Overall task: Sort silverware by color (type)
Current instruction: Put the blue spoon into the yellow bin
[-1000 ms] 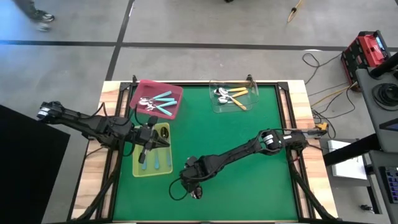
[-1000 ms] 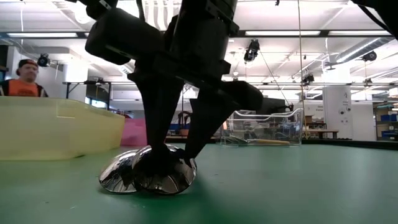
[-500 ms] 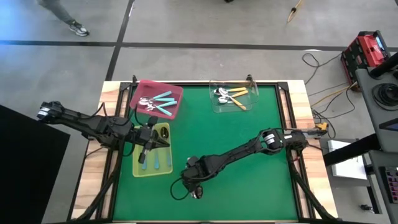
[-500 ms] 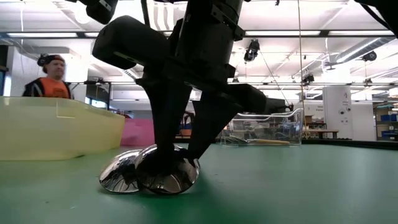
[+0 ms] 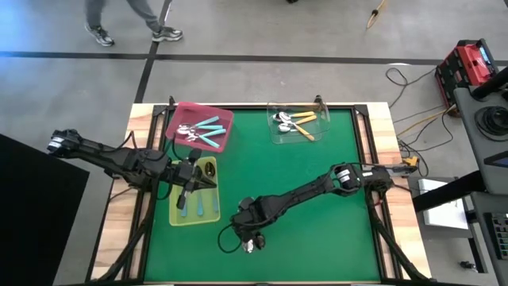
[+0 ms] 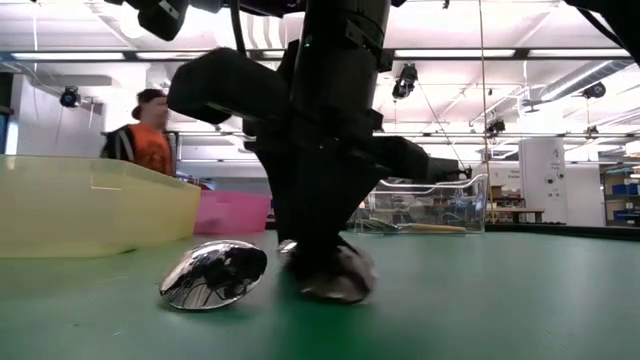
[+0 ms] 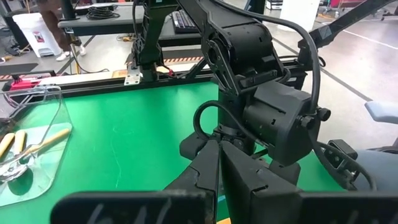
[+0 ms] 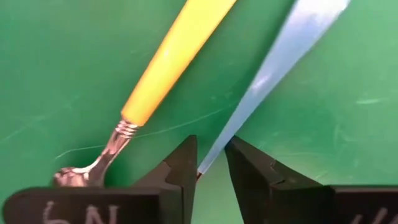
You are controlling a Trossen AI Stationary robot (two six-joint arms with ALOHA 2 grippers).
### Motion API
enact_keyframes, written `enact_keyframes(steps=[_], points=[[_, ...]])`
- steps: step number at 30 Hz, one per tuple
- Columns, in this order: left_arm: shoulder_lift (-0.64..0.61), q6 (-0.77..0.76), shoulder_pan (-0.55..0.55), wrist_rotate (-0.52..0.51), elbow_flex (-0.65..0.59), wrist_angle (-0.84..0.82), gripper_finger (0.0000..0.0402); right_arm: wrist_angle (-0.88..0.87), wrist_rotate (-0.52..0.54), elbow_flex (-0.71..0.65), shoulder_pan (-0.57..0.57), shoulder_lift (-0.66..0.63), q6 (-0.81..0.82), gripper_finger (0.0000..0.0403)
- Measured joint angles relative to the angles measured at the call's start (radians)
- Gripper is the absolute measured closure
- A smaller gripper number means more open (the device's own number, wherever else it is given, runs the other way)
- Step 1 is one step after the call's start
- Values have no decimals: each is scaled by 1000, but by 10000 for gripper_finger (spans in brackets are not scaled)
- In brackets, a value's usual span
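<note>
Near the table's front middle, my right gripper (image 5: pixel 250 238) points down at two spoons lying side by side on the green mat. Its fingers are closing around the light blue spoon's handle (image 8: pixel 280 56). That spoon's bowl (image 6: pixel 335 280) shows under the fingers. The orange spoon (image 8: pixel 168 62) lies free beside it, its bowl (image 6: pixel 213 275) resting on the mat. My left gripper (image 5: pixel 194 179) hangs shut over the yellow-green tray (image 5: pixel 208 216), holding nothing. My right gripper has the light blue spoon's handle at its thin end next to the bowl (image 8: pixel 214 155), between its two fingers. The fingers (image 8: pixel 180 177) come from above, pointing down, and lie across the handle. The spoon is low at the mat; whether it is lifted I cannot tell.
The pink tray (image 5: pixel 222 119) at the far left holds teal spoons. The clear tray (image 5: pixel 317 131) at the far middle holds orange ones. The yellow-green tray holds light blue ones. Open green mat lies on the right half. A person (image 6: pixel 150 145) walks beyond the table.
My right gripper's fingers have drawn together around the light blue spoon's handle. The bowl beneath them has slid toward the table's right, away from the orange spoon's bowl, which has stayed put.
</note>
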Motion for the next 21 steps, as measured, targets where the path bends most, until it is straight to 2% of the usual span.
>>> enact_keyframes(steps=[7,15,21], points=[[0,10,-2,0,-12,-1,401,-11,20,-1,0,1,-49,384],[5,27,-2,1,-43,25,401,-12,28,-2,0,-4,-103,389],[43,54,-2,1,-107,124,401,-128,122,-8,-5,-50,-130,389]])
